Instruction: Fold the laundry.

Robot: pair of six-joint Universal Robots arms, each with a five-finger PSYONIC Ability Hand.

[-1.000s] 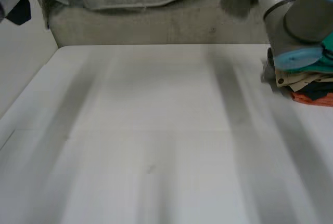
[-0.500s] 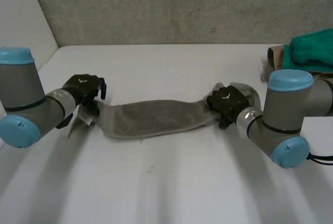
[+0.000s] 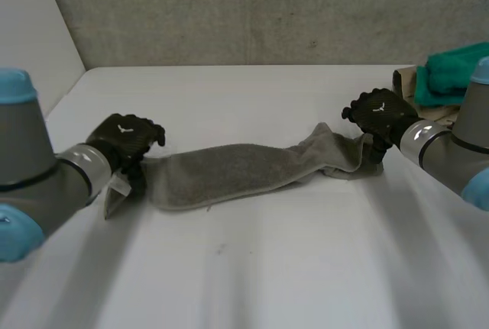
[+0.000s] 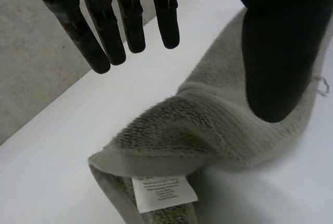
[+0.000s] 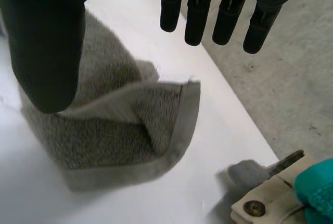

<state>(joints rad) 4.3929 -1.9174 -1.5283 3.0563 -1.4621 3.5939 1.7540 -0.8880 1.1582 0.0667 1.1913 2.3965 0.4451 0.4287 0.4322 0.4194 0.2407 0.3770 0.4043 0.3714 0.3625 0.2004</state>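
Observation:
A grey towel (image 3: 244,170) lies stretched in a long bunched strip across the white table (image 3: 252,268). My left hand (image 3: 126,140) hovers over its left end, fingers (image 4: 106,24) straight and spread, thumb (image 4: 276,52) apart from them above the towel (image 4: 208,130); a white care label (image 4: 164,193) sticks out of that end. My right hand (image 3: 380,115) is over the right end, fingers (image 5: 229,5) straight, thumb (image 5: 44,42) apart, with the crumpled towel corner (image 5: 130,130) lying loose under it. Neither hand holds the cloth.
A stack of folded laundry with a teal piece (image 3: 451,73) on top sits at the table's far right; its beige edge (image 5: 270,198) lies beyond my right hand's fingertips. A grey wall (image 3: 252,8) runs behind the table.
Both hands came down from above with the towel, laid it on the table and opened, letting go. The right hand has since moved out to the right and the towel lies about as long as before.

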